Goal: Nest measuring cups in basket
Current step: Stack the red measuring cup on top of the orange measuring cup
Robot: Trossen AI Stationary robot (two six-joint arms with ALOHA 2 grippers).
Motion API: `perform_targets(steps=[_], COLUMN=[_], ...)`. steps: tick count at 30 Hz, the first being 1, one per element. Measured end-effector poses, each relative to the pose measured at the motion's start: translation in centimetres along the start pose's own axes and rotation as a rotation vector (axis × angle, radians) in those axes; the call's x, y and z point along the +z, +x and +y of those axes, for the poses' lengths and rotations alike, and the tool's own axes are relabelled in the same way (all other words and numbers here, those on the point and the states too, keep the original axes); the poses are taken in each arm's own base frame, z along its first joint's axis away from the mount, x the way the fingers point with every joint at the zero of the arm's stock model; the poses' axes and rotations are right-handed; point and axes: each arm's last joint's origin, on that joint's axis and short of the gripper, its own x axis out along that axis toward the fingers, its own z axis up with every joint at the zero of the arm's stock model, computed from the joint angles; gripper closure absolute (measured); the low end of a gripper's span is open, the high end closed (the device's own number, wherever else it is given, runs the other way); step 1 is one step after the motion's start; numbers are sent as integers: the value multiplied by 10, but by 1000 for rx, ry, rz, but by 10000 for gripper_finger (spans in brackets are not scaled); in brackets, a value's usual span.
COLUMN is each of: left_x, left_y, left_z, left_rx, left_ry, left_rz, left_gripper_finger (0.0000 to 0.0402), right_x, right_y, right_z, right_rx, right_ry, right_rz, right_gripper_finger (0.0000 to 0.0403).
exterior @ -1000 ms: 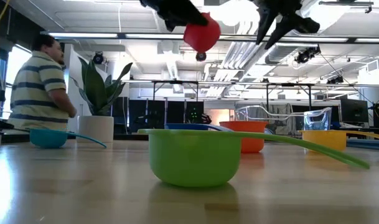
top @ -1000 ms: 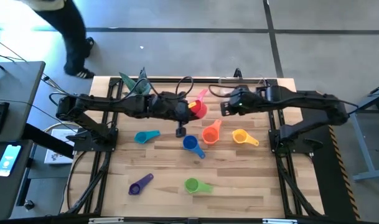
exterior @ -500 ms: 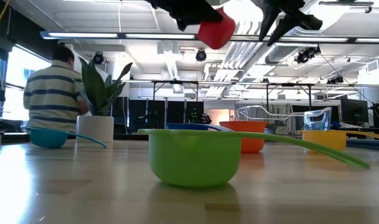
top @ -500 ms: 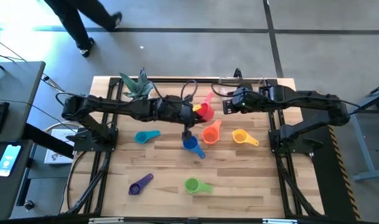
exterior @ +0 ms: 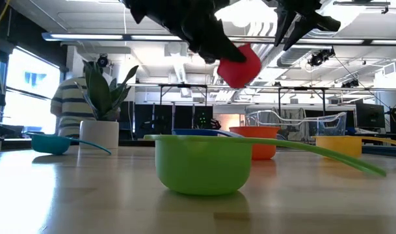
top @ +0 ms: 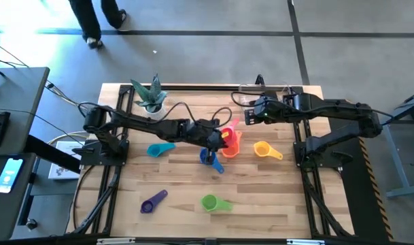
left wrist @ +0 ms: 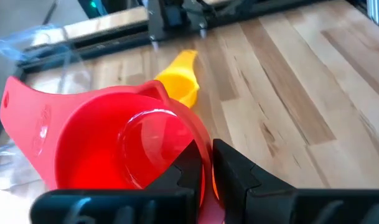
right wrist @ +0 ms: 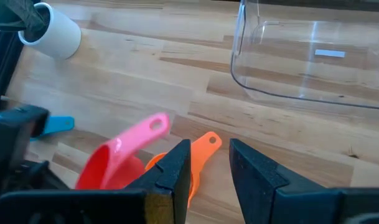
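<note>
My left gripper (top: pixel 218 138) is shut on the red measuring cup (top: pixel 226 134), carrying it in the air just above the orange cup (top: pixel 231 147); the low view shows the red cup (exterior: pixel 240 65) well above the table. The yellow (top: pixel 262 150), blue (top: pixel 209 158), teal (top: pixel 159 149), purple (top: pixel 153 201) and green (top: pixel 213 203) cups rest on their bases on the table. The clear basket (top: pixel 264 92) stands at the far edge. My right gripper (top: pixel 249 116) hovers open near the basket, beside the red cup's handle (right wrist: pixel 134 142). My left gripper pinches the red cup's wall at its rim (left wrist: pixel 203 163), on the side opposite the handle (left wrist: pixel 26 115). One finger (left wrist: pixel 190 169) is inside the bowl and one (left wrist: pixel 234 169) outside. The cup is lifted clear, tilted, mouth toward the wrist camera.
A white plant pot (top: pixel 151 103) stands at the far left of the table, left of the basket (right wrist: pixel 313 59). A person walks on the floor beyond the table (top: pixel 91 17); the low view shows the same person in a striped shirt behind the plant (exterior: pixel 71 110). Bare wood lies along the near edge.
My left gripper has carried the red cup toward the table's right and near side and downward, from beside the far edge to just over the orange cup; the cup has tipped further over. The person in the room has walked on.
</note>
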Motion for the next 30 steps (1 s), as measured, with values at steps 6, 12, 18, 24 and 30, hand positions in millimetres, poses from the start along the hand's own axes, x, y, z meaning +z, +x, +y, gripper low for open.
perform_targets(steps=[6, 12, 18, 24, 30], left_x=[-7, -18, -29, -39, -38], left_y=[14, 28, 42, 51, 51], left_z=[-5, -8, -10, -12, -12], left_rx=[-19, -28, -36, -45, -42], left_ry=[69, 78, 78, 77, 117], left_rz=[6, 31, 63, 96, 85], left_gripper_finger=[378, 378, 378, 378, 378], right_x=[0, 0, 0, 0, -1], right_y=[0, 0, 0, 0, 0], right_z=[0, 0, -1, -1, -1], right_rx=[0, -5, -7, -11, -16], right_ry=[0, -1, -2, -4, -11], right_rz=[0, 1, 2, 4, 5], right_gripper_finger=[301, 301, 301, 301, 301])
